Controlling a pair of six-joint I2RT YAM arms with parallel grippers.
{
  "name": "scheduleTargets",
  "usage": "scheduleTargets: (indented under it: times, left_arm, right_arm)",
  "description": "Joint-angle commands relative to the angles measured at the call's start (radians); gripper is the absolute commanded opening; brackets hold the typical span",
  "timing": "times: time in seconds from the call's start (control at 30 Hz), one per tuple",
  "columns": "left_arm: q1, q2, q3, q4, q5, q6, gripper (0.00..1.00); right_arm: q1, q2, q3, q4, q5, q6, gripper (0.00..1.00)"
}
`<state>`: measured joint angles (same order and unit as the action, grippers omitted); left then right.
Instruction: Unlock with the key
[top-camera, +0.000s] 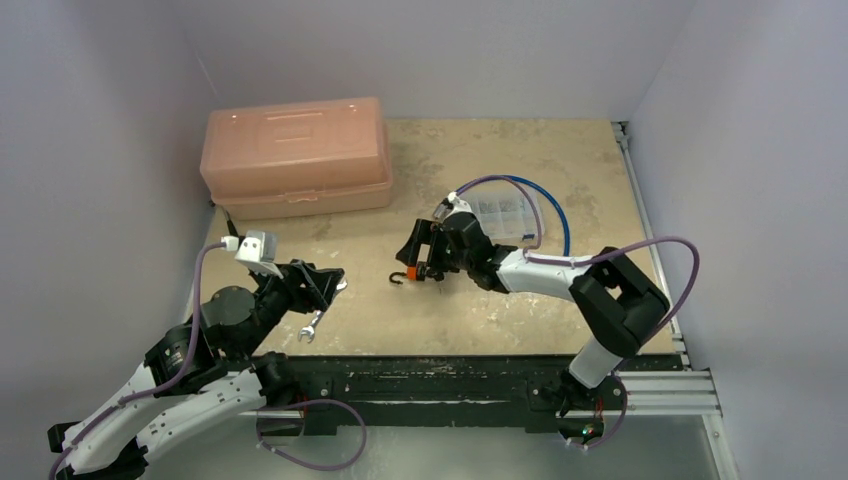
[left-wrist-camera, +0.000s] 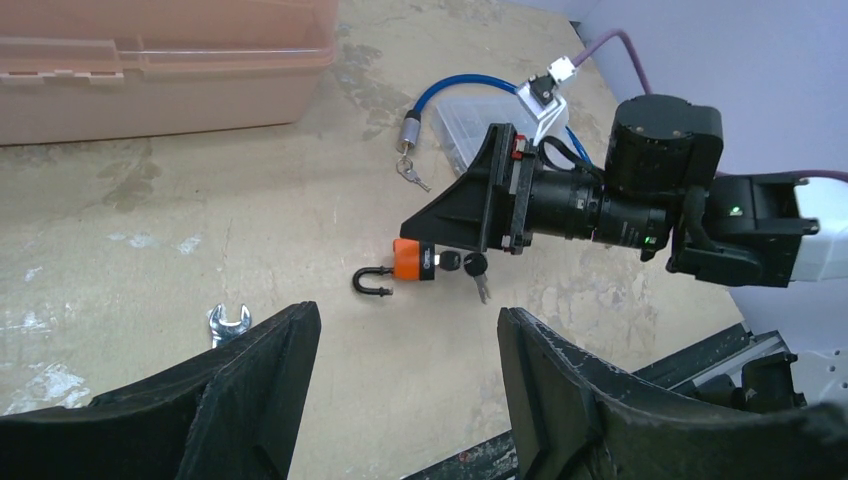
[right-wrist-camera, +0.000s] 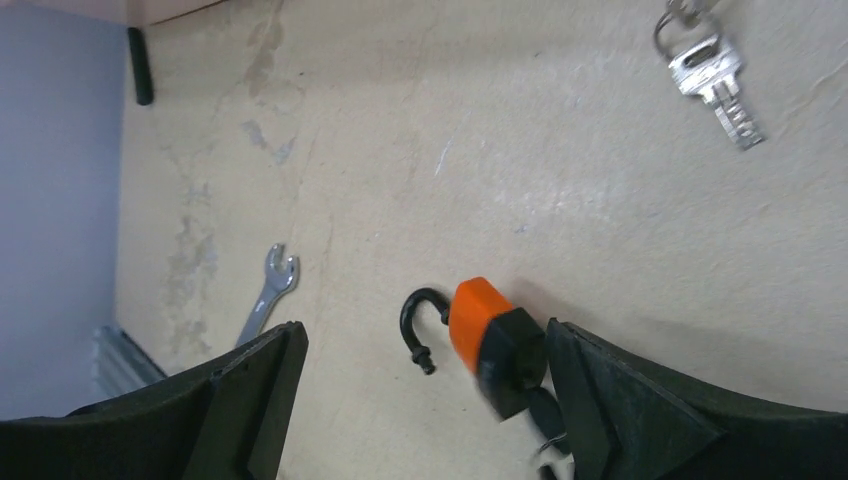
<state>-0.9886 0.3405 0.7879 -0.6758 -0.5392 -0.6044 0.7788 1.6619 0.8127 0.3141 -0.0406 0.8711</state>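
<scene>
Padlock (left-wrist-camera: 408, 260) sprung open mid-table, both grippers empty.

Near left, the left gripper (left-wrist-camera: 410, 330) hangs over the wrench (top-camera: 310, 326) with its jaws well apart and nothing between them. To its right the orange padlock lies flat, the shackle's free end clear of the body and the key (left-wrist-camera: 450, 263) seated in its right end. The right gripper (right-wrist-camera: 425, 345) straddles it, jaws spread wide, gripping nothing. The unlocking looks done, so the right arm should rise straight up to keep either finger from snagging the key or dragging the lock.
</scene>
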Motion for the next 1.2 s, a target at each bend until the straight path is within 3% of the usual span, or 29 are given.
scheduleTargets:
  times: [0.0,0.2,0.4,0.67,0.8,0.9,1.17]
  left_arm:
    - [0.002,-0.002,-0.002,0.026,-0.012,0.029,0.69]
    - [0.003,-0.001,-0.002,0.027,-0.013,0.03,0.69]
    - [0.004,0.0,-0.003,0.028,-0.013,0.03,0.69]
    - [0.004,-0.007,-0.003,0.027,-0.012,0.032,0.69]
    - [0.004,-0.015,-0.009,0.033,-0.009,0.037,0.71]
    - [0.004,-0.013,-0.016,0.046,-0.005,0.041,0.83]
    - [0.004,0.029,-0.012,0.076,-0.011,0.063,0.94]
  right_arm:
    - [0.012,-0.058,0.122,-0.261,0.17,-0.154,0.99]
    - [0.017,-0.107,0.184,-0.44,0.303,-0.207,0.99]
    - [0.072,-0.13,0.209,-0.44,0.298,-0.244,0.89]
    - [0.13,-0.144,0.271,-0.493,0.317,-0.258,0.91]
    - [0.143,-0.256,0.326,-0.565,0.312,-0.297,0.96]
    - [0.144,-0.365,0.337,-0.593,0.308,-0.326,0.99]
    - [0.143,-0.683,0.235,-0.636,0.445,-0.284,0.99]
